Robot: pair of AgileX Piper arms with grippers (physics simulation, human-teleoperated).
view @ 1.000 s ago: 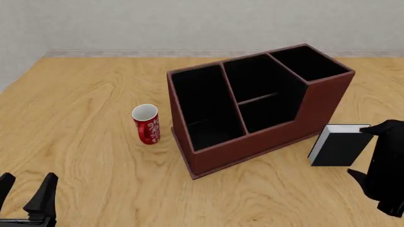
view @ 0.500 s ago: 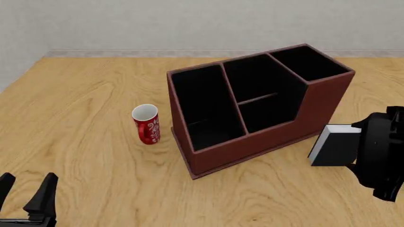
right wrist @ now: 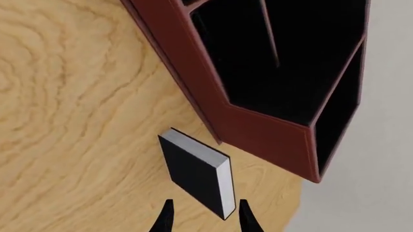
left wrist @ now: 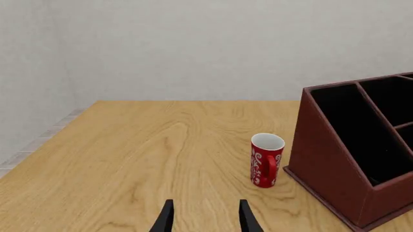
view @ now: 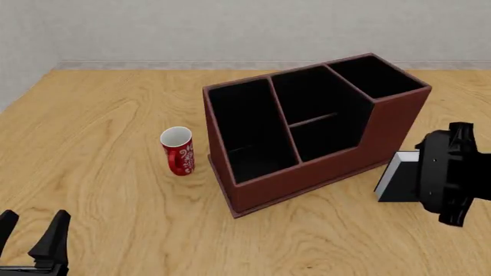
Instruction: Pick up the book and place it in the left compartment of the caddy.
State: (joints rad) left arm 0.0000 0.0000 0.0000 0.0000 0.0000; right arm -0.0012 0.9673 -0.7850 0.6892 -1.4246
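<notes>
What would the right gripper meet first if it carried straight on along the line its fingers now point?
Most likely the book. In the right wrist view it stands upright on the table just beyond the open right gripper, roughly in line with the gap between the fingertips. The caddy lies farther along; exact depth is unclear.

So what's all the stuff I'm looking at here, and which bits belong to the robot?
Table: one, light wood, under everything.
Caddy: one, reddish-brown with black inside, three bays, middle of the table.
Left compartment: one, black, long narrow bay nearest the mug.
Mug: one, red and white, upright, left of the caddy, apart from it.
Book: one, black with white page edges, standing right of the caddy.
Left tool: one, black, open, near left corner, nothing in it.
Right tool: one, black, open, fingers astride the book's near end.
</notes>
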